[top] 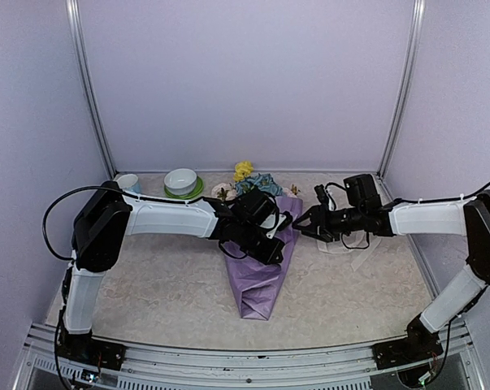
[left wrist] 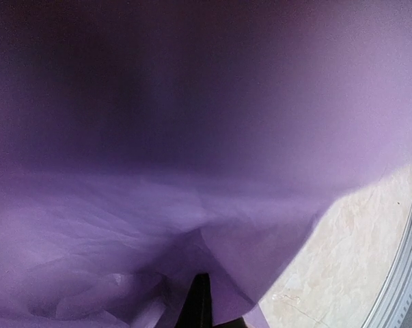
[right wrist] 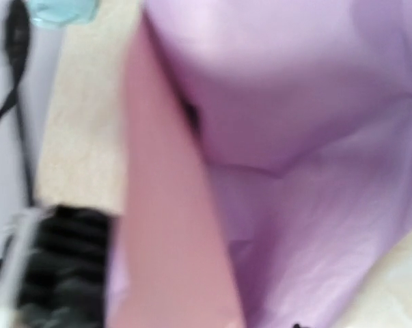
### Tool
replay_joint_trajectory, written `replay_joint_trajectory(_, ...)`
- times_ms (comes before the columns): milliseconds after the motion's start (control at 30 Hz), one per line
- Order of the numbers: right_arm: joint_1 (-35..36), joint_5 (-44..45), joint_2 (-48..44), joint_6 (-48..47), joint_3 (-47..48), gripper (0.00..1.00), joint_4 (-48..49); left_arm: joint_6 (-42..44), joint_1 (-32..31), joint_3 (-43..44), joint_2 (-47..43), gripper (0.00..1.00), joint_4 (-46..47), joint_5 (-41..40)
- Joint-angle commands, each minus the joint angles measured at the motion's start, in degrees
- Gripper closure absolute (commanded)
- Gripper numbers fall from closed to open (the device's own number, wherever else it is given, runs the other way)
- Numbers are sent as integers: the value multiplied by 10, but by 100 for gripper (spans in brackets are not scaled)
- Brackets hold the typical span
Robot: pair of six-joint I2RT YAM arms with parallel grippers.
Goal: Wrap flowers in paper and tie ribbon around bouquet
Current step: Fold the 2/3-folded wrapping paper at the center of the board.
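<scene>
The bouquet is a cone of lilac paper lying on the table with its point toward the arms. The flowers, yellow, dusty blue and pale pink, stick out of its far end. My left gripper rests on top of the cone. In the left wrist view its dark fingers are shut, with paper gathered at their tips. My right gripper is at the cone's right edge with its jaws apart. The right wrist view is a blur of paper. A cream-white ribbon lies bunched under the right wrist.
A white bowl on a green saucer and a pale blue cup stand at the back left. Pale pink flowers sit beside the blue ones. Lilac walls close in the back and both sides, and a metal rail runs along the near edge.
</scene>
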Motion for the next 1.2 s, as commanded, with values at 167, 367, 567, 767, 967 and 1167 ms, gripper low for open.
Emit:
replay_joint_trajectory(167,28,-9,-4,26,-16,47,42,0,5,-6,0,100,13,9)
replay_joint_trajectory(367,28,-12,40,15,2,53,45,1,5,-8,-2,100,13,10)
replay_joint_trajectory(567,29,-22,82,0,32,62,52,2,4,-16,-7,100,20,11)
replay_joint_trajectory(767,32,-34,99,-13,48,62,53,6,4,-17,-9,100,21,12)
replay_joint_trajectory(967,31,-35,104,-20,47,97,47,8,5,-18,-12,100,25,7)
replay_joint_trajectory(1167,16,-21,116,-69,68,100,24,15,2,-29,-41,68,44,10)
